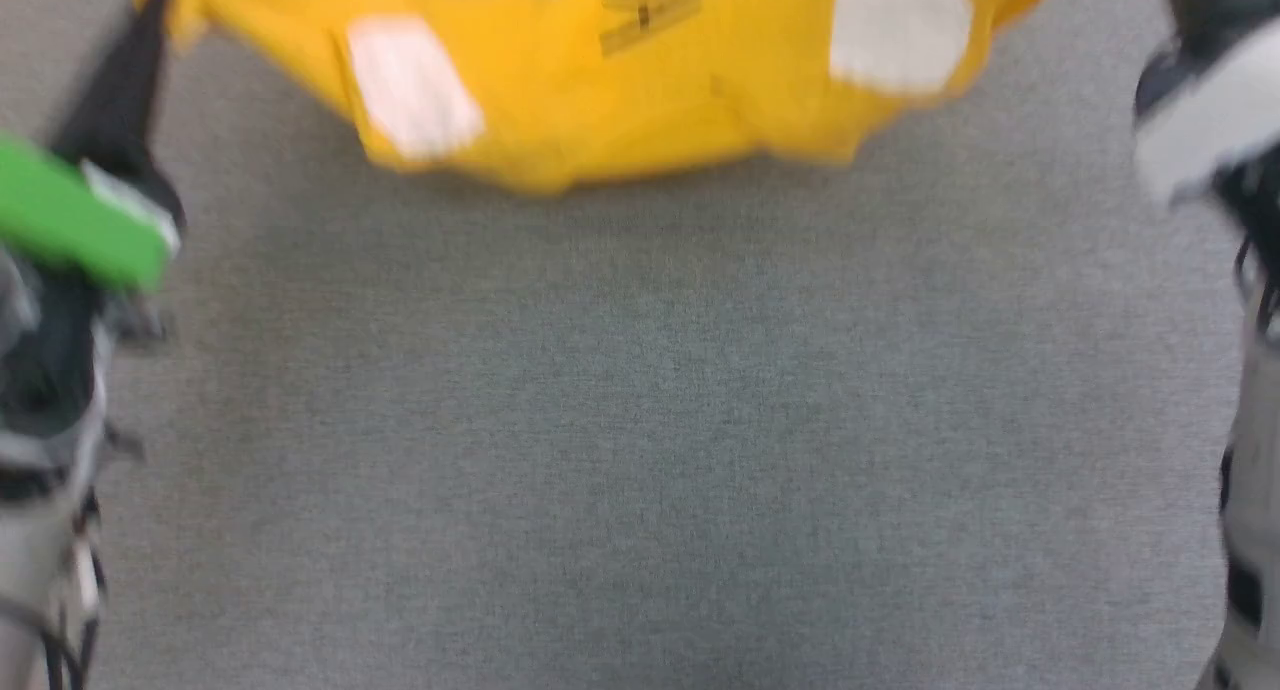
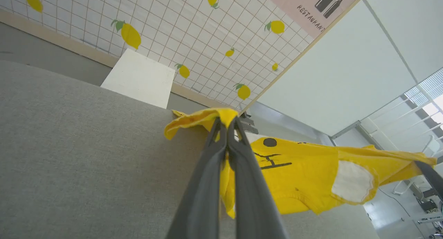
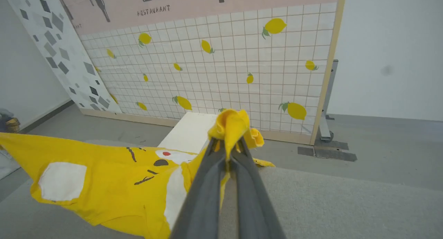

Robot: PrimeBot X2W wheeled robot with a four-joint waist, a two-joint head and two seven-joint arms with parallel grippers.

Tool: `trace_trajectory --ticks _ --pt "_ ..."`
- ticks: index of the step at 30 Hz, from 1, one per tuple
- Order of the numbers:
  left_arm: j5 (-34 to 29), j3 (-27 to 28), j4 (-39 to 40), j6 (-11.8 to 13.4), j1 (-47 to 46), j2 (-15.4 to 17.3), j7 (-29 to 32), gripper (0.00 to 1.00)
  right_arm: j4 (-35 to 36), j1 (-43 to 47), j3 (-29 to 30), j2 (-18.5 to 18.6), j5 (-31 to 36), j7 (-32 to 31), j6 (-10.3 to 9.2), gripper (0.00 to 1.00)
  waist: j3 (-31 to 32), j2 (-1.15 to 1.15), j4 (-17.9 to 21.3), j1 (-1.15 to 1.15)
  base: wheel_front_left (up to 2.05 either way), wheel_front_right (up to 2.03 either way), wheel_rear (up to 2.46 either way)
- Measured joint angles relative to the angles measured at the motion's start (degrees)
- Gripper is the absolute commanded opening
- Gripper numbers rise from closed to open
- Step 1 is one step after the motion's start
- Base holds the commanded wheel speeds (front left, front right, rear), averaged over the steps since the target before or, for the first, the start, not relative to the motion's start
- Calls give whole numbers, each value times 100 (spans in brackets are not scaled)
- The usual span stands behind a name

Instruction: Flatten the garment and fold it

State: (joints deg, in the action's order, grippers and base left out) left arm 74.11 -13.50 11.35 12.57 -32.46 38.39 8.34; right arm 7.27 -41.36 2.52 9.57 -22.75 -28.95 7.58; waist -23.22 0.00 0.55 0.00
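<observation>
Flattening seems in hand: left jaws and right jaws each pinch the garment (image 2: 304, 176) by an end, stretched over the far surface (image 1: 640, 420); next, lower it smooth

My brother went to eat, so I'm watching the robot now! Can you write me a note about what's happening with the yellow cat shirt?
Left gripper: shut on a bunched edge of the garment.
Right gripper: shut on the opposite edge.
Garment: stretched between them over the far part of the grey table, printed side up, sagging in the middle.
Done: both edges gripped.
Left to do: lay it flat, then fold it; no fold made yet.
</observation>
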Motion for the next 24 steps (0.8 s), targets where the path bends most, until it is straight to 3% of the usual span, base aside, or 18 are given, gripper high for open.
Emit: trace_trajectory --ticks 6,12,20,24 --pt "-325 -51 799 290 1780 272 -453 0 923 1555 343 -256 -62 -287 0 0 548 0 -4 0 0 0 0" --pt "-450 -292 1156 511 3155 258 -710 0 1328 3134 717 -519 -202 -353 0 0 1096 0 -33 0 0 0 0" --pt "-110 -658 1205 657 4743 -51 -825 0 1165 4915 1230 -664 -601 -101 0 0 1799 0 -59 -1 0 0 0" --pt "-2 -583 1163 637 5363 -7 -965 0 931 5666 1471 -667 -1043 179 0 0 2076 0 -74 -1 0 0 0"
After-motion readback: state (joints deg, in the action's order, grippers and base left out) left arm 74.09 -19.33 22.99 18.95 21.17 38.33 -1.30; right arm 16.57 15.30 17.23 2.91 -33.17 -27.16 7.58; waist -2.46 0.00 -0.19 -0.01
